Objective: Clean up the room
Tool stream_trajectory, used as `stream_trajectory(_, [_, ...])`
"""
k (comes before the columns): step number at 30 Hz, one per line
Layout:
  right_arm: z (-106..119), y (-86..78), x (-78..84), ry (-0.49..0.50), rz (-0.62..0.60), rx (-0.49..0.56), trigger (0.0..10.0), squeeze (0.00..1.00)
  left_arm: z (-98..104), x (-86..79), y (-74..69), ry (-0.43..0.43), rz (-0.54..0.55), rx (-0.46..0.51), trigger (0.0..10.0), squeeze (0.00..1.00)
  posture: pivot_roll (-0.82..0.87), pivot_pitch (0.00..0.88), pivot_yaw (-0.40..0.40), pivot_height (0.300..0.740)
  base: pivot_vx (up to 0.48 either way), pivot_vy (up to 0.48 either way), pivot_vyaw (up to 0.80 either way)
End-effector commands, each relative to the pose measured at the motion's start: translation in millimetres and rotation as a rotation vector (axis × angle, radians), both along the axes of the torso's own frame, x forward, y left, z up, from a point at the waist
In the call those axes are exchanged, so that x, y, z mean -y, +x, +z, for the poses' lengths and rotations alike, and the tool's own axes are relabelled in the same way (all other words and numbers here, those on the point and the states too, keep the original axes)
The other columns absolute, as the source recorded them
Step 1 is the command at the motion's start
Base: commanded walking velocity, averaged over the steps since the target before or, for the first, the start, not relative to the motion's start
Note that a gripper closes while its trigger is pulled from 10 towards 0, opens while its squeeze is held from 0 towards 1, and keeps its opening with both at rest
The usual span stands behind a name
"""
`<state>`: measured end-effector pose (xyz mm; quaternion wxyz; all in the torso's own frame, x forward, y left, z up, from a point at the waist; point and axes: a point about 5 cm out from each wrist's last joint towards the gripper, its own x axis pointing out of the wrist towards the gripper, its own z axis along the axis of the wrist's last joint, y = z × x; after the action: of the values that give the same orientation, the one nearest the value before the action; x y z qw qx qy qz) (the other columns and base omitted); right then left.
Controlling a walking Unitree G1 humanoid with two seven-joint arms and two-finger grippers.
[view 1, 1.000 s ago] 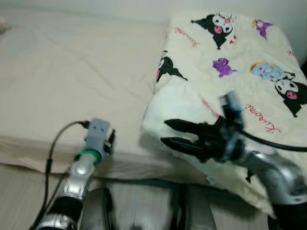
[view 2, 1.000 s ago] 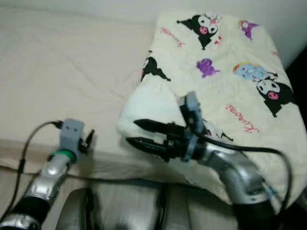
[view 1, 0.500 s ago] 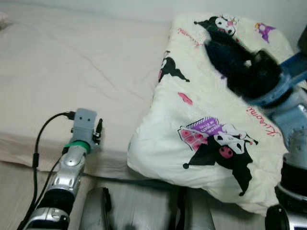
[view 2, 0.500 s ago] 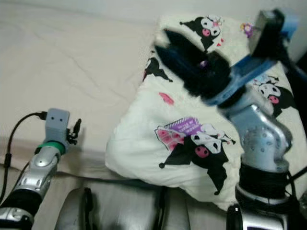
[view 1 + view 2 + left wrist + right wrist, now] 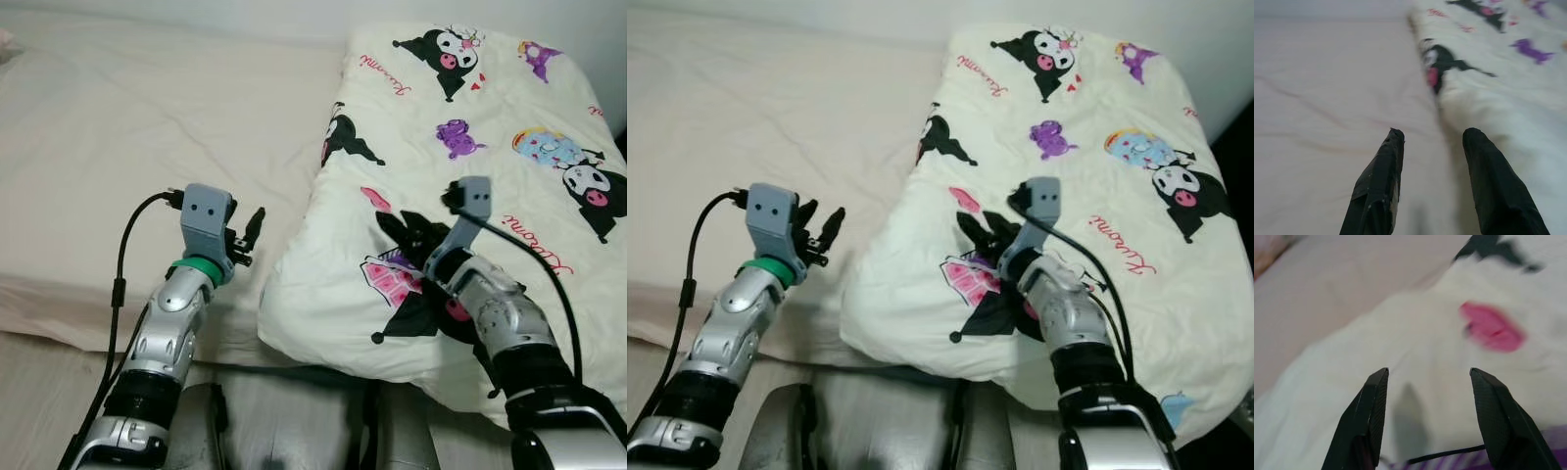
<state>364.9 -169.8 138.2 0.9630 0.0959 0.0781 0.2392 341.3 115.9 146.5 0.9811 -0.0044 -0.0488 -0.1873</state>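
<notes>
A cream quilt (image 5: pixel 460 127) printed with black, purple and pink cartoon figures lies folded on the right half of the bed, its near edge hanging over the mattress front. My right gripper (image 5: pixel 402 228) hovers open just above the quilt's front part, by a pink and purple print; in the right wrist view its fingers (image 5: pixel 1371 411) straddle white fabric with a pink patch. My left gripper (image 5: pixel 249 231) is open over the beige sheet (image 5: pixel 147 127), close beside the quilt's left edge (image 5: pixel 1449 98), and holds nothing.
The mattress front edge (image 5: pixel 59 304) runs along the lower left, with pale floor (image 5: pixel 39 392) below it. My grey body (image 5: pixel 284 421) stands against the bed. A white wall (image 5: pixel 196 15) backs the bed. A dark gap (image 5: pixel 1239 127) lies right of the quilt.
My right arm swung up high, then came back down onto the quilt. The quilt's front fold now lies spread, showing a purple and pink print. My left gripper rose toward the quilt's edge.
</notes>
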Motion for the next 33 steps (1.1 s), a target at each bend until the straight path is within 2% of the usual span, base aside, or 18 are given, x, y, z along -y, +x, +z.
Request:
stream_trajectory(1, [-22.4,-6.6,-16.1,-0.063,0.084,-0.074,10.0,0.00,-8.3,16.9,-3.5,0.013,-0.077,-0.043,10.0,0.00,0.06,0.094,0.025,0.575,0.000,0.000,0.00])
stream_trajectory(2, [-45.0,-16.5,-25.6,-0.140,0.146,-0.160,10.0,0.00,-12.6,38.8,-4.0,0.060,-0.159,-0.054,10.0,0.00,0.06,0.096,0.018,0.575,0.000,0.000,0.00])
stream_trajectory(3, [-45.0,-16.5,-25.6,-0.140,0.146,-0.160,10.0,0.00,-12.6,38.8,-4.0,0.060,-0.159,-0.054,10.0,0.00,0.06,0.096,0.018,0.575,0.000,0.000,0.00])
stream_trajectory(5, [-78.6,-36.5,-23.1,-0.253,0.182,-0.271,10.0,0.00,-22.4,61.5,-5.6,0.151,-0.266,-0.077,10.0,0.00,0.04,0.102,0.018,0.575,0.000,0.000,0.00])
stream_trajectory(7, [-92.3,-45.5,-16.6,-0.282,0.177,-0.313,10.0,0.00,-27.8,64.3,-7.6,0.195,-0.301,-0.091,10.0,0.00,0.04,0.102,0.018,0.575,0.000,0.000,0.00])
stream_trajectory(8, [-92.3,-45.5,-16.6,-0.282,0.177,-0.313,10.0,0.00,-27.8,64.3,-7.6,0.195,-0.301,-0.091,10.0,0.00,0.04,0.102,0.018,0.575,0.000,0.000,0.00])
stream_trajectory(10, [-120.2,-76.3,3.4,-0.311,0.180,-0.403,10.0,0.00,-48.5,56.5,-17.7,0.340,-0.351,-0.103,10.0,0.00,0.01,0.122,0.024,0.575,0.000,0.000,0.00])
stream_trajectory(11, [-120.2,-76.3,3.4,-0.311,0.180,-0.403,10.0,0.00,-48.5,56.5,-17.7,0.340,-0.351,-0.103,10.0,0.00,0.01,0.122,0.024,0.575,0.000,0.000,0.00])
stream_trajectory(12, [-129.9,-89.9,10.3,-0.301,0.185,-0.437,10.0,0.00,-57.6,50.6,-23.8,0.412,-0.366,-0.106,10.0,0.00,0.01,0.126,0.024,0.575,0.000,0.000,0.00])
stream_trajectory(13, [-141.2,-116.4,18.3,-0.247,0.189,-0.477,10.0,0.00,-80.3,30.3,-37.2,0.548,-0.354,-0.139,10.0,0.00,0.00,0.135,0.024,0.575,0.000,0.000,0.00])
stream_trajectory(15, [-142.6,-122.5,19.3,-0.229,0.189,-0.478,10.0,0.00,-86.7,23.1,-41.3,0.577,-0.343,-0.156,10.0,0.00,0.00,0.135,0.025,0.575,0.000,0.000,0.00])
stream_trajectory(18, [-132.1,-122.8,17.7,-0.124,0.163,-0.431,10.0,0.00,-99.9,7.3,-48.8,0.609,-0.312,-0.207,10.0,0.00,0.00,0.143,0.027,0.575,0.000,0.000,0.00])
stream_trajectory(20, [-112.0,-112.8,13.6,-0.007,0.153,-0.334,10.0,0.00,-110.2,-6.0,-53.7,0.639,-0.284,-0.242,10.0,0.00,0.00,0.145,0.029,0.575,0.000,0.000,0.00])
stream_trajectory(24, [-47.8,-84.7,-0.9,0.187,0.177,-0.058,10.0,0.00,-126.6,-40.7,-61.5,0.785,-0.218,-0.276,10.0,0.00,0.01,0.146,0.038,0.575,0.000,0.000,0.00])
stream_trajectory(27, [-13.1,-82.8,-8.6,0.258,0.250,0.065,10.0,0.00,-120.5,-56.9,-56.6,0.745,-0.142,-0.297,10.0,0.00,0.01,0.146,0.038,0.575,0.000,0.000,0.00])
stream_trajectory(30, [22.8,-94.5,-15.5,0.303,0.351,0.180,10.0,0.00,-105.1,-78.5,-50.2,0.689,-0.055,-0.286,10.0,0.00,0.01,0.143,0.042,0.575,0.000,0.000,0.00])
stream_trajectory(32, [31.2,-100.8,-17.1,0.307,0.384,0.204,10.0,0.00,-98.4,-87.0,-48.2,0.667,-0.027,-0.276,10.0,0.00,0.01,0.140,0.041,0.575,0.000,0.000,0.00])
stream_trajectory(33, [39.3,-109.0,-17.4,0.312,0.410,0.226,10.0,0.00,-86.5,-99.7,-45.2,0.636,0.009,-0.256,10.0,0.00,0.01,0.138,0.042,0.575,0.000,0.000,0.00])
